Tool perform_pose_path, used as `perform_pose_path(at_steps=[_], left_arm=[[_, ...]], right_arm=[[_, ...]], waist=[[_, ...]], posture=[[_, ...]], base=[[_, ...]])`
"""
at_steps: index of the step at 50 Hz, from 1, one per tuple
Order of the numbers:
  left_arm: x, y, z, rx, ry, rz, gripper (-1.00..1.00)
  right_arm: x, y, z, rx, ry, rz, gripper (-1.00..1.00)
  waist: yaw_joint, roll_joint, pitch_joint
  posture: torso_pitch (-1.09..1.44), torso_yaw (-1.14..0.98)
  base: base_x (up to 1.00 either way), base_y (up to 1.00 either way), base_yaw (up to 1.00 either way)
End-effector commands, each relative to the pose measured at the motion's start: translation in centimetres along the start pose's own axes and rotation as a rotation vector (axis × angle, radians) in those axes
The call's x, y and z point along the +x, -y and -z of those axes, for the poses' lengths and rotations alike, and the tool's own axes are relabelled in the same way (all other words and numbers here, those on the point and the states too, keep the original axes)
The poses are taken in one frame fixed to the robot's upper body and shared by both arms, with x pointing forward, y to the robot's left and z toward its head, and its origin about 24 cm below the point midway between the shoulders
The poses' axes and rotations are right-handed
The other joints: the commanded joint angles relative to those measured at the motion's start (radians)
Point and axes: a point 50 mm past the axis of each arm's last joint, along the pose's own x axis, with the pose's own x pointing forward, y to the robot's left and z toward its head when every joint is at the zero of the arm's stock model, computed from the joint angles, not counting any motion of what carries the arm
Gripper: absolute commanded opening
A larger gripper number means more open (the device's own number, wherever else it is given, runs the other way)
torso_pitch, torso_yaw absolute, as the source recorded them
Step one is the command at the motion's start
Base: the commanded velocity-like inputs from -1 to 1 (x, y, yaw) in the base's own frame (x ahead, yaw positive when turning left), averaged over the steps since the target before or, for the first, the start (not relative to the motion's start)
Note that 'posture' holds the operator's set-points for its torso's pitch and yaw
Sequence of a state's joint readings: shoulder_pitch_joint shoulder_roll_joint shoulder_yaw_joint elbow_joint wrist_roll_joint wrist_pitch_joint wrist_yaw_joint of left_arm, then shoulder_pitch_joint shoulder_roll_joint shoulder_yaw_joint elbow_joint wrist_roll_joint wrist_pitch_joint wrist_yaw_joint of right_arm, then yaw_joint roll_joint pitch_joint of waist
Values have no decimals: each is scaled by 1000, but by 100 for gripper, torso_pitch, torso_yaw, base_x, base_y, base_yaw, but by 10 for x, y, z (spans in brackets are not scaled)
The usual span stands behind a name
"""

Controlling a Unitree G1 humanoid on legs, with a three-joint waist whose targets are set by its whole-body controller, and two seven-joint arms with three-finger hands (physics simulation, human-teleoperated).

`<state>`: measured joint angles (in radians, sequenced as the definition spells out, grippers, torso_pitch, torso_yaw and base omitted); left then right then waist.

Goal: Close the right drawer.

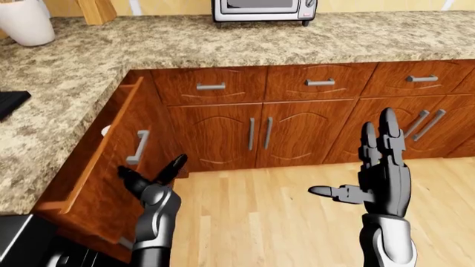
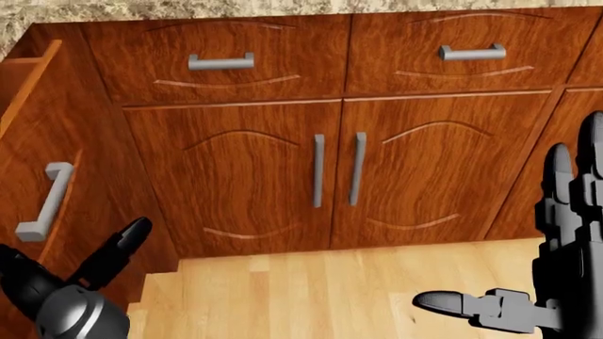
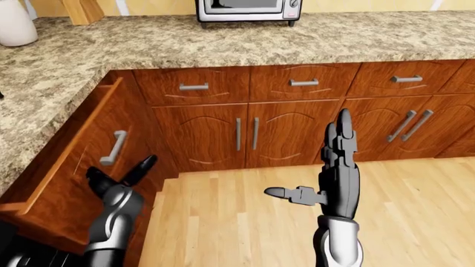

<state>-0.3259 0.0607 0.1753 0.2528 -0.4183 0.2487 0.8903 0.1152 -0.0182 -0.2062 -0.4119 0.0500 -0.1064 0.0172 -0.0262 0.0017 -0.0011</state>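
The drawer (image 1: 111,161) is at the left side of the left-eye view, under the speckled stone bench (image 1: 89,61). It stands only a little out of the cabinet row, and its wooden face with the grey handle (image 1: 138,147) is turned toward the floor area. What lies inside it cannot be made out well.

The left hand (image 1: 152,177) is just below the handle, with its dark fingers (image 1: 175,166) spread apart; it grips nothing and seems to rest near or against the drawer face, but I cannot tell if it really touches.

The right hand (image 1: 377,167) is raised over the wooden floor (image 1: 260,217), well apart from the cabinets, fingers straight up and thumb out to the side, empty.

On the bench, at the top, stands a microwave (image 1: 263,10) and a white vase (image 1: 26,22).
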Motion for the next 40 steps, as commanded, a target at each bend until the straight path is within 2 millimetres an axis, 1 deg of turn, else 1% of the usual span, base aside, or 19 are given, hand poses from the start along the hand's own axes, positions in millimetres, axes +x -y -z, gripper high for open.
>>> perform_pose_path(at_steps=[1, 13, 19, 27, 40], left_arm=[[7, -8, -22, -65, 74, -59, 100], [19, -16, -27, -95, 62, -98, 100], [27, -26, -37, -131, 65, -137, 100], [34, -36, -45, -168, 60, -168, 100], [49, -57, -56, -213, 55, -271, 100]], right_arm=[[3, -1, -14, -2, 82, -3, 100], [4, -1, -14, -1, 82, -6, 100], [4, -2, -14, -2, 80, -6, 100], [3, -2, -13, -2, 78, -7, 100], [4, -2, -13, -2, 79, -5, 100]], waist=[[7, 0, -16], [7, 4, -14], [5, 7, -11], [1, 9, -8], [-5, 14, -6]], posture=[[0, 0], [0, 0], [0, 0], [0, 0], [0, 0]], base=[[0, 0, 0], [0, 0, 0], [0, 0, 0], [0, 0, 0], [0, 0, 0]])
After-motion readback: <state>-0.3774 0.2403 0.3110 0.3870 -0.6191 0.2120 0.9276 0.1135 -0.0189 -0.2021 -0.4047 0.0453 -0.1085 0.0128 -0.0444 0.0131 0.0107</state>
